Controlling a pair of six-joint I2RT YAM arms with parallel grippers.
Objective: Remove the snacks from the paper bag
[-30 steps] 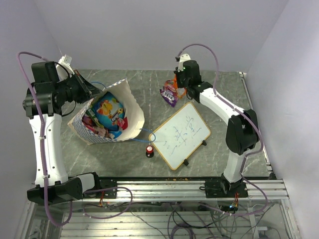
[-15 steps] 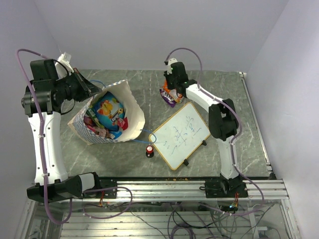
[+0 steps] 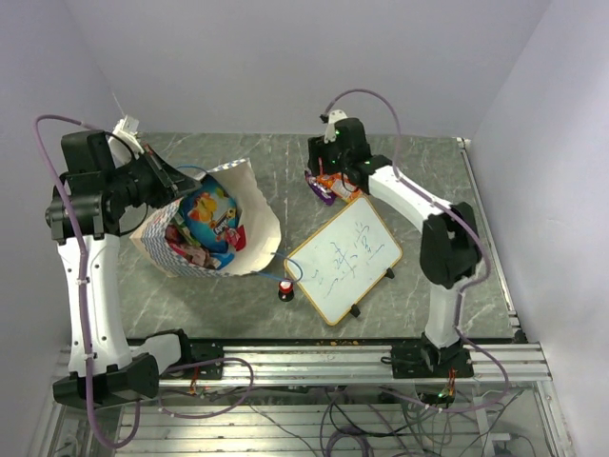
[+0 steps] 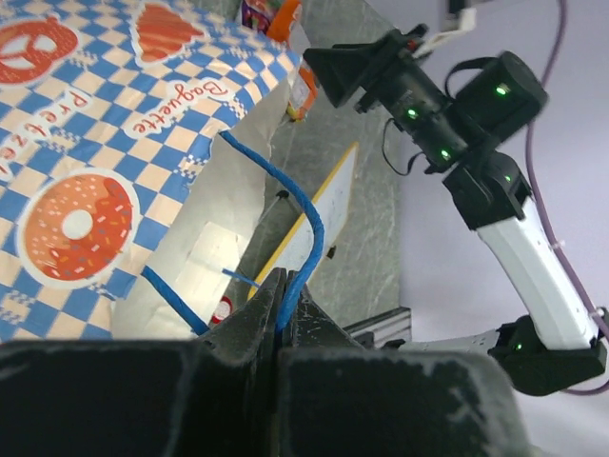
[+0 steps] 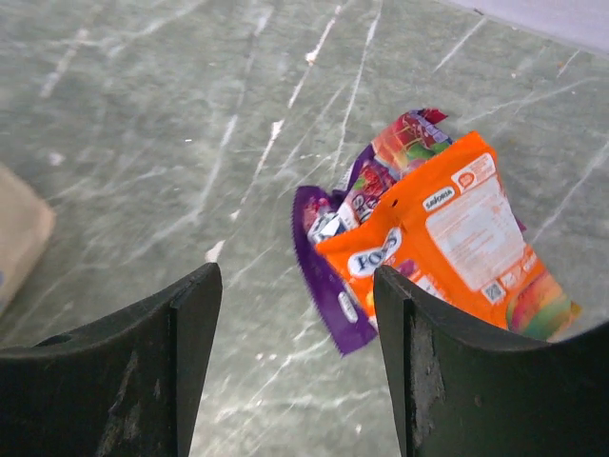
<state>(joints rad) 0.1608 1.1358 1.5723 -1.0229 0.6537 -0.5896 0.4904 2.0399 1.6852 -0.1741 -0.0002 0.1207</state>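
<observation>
Below the wide right end effector (image 5: 295, 286), snacks (image 5: 447, 238) lie diagonally; left end effector (image 4: 285, 286) pinches cord handle (image 4: 285, 186).

Paper bag (image 3: 259, 211) lies tipped over on the left side of the table, mouth gaping upward, cream inner wall showing. Its outside is blue-and-white check with orange pretzel, doughnut and "Baguette" prints. One blue cord handle (image 4: 290, 186) is drawn taut away from the rim. The second handle (image 3: 285, 255) loops out flat on the table at the bag's near right corner. Several snacks are inside: a blue packet (image 3: 205, 211) on top, red-pink packets (image 3: 195, 249) below it. Two snacks are out, well apart from the bag at the far middle of the table. The orange packet (image 5: 471, 233) lies flat, printed back up, overlapping a purple packet (image 5: 324, 262) beneath it.
</observation>
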